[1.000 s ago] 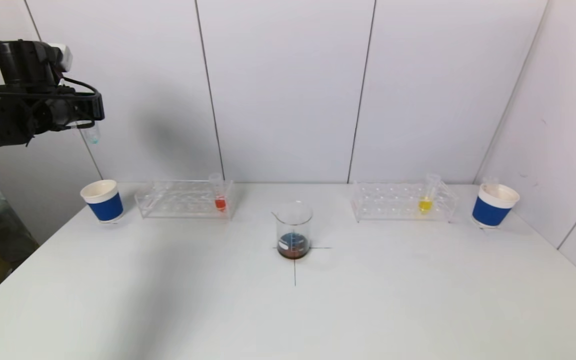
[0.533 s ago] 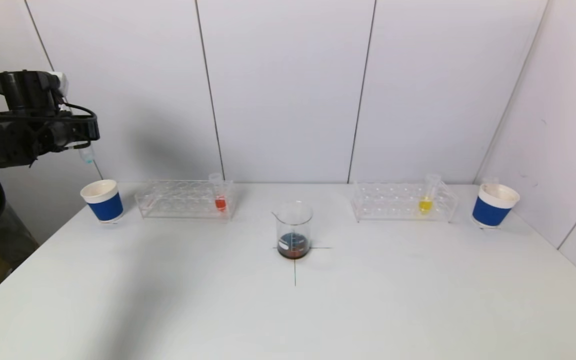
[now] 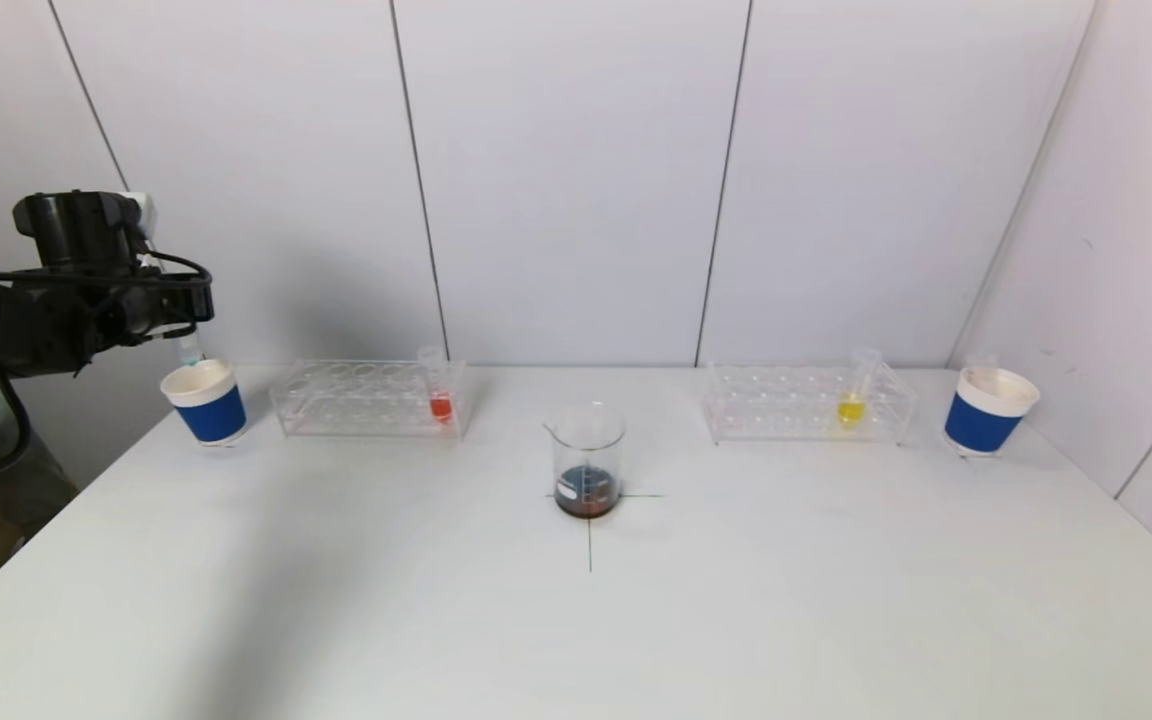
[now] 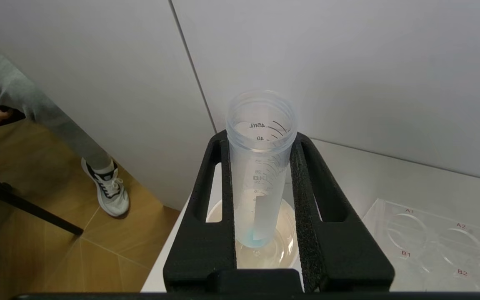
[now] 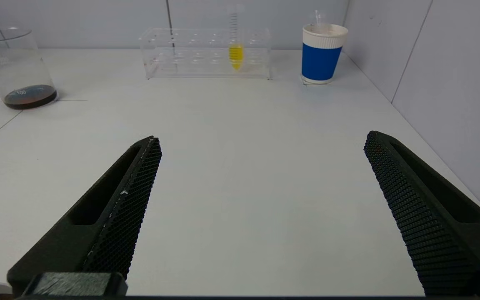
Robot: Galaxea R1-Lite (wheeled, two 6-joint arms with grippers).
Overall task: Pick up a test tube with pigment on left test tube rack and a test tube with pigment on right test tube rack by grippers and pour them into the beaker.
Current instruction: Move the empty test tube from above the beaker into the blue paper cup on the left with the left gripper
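Left gripper (image 4: 261,233) is clamped on a nearly drained tube (image 4: 261,166), just a trace of blue at its tip, held upright directly above the left cup (image 3: 206,400), tip at about the rim in the wrist view. Looks like this one has been poured and is headed for the cup, judging by how little is in it. Right gripper (image 5: 261,216) sits well above the table (image 3: 576,620) near the front right, jaws wide apart, nothing between them. Out from there: the beaker (image 3: 587,460) stands at centre on a cross mark with dark, brownish liquid in the bottom, so some pouring seems already done. The left rack (image 3: 366,398) holds one tube with red pigment (image 3: 440,395) at its inner end; the right rack (image 3: 806,405) holds one tube with yellow pigment (image 3: 854,395). The right cup (image 3: 986,410) stands at the far right, with what may be a clear tube poking out of it, hard to be sure. Count: two grippers, two racks, two blue-banded cups, one beaker, three clear-to-see tubes, one in the grip, one in each rack. Left to do, as I read it: drop off the held tube, then the red and yellow ones if they are to be poured too.
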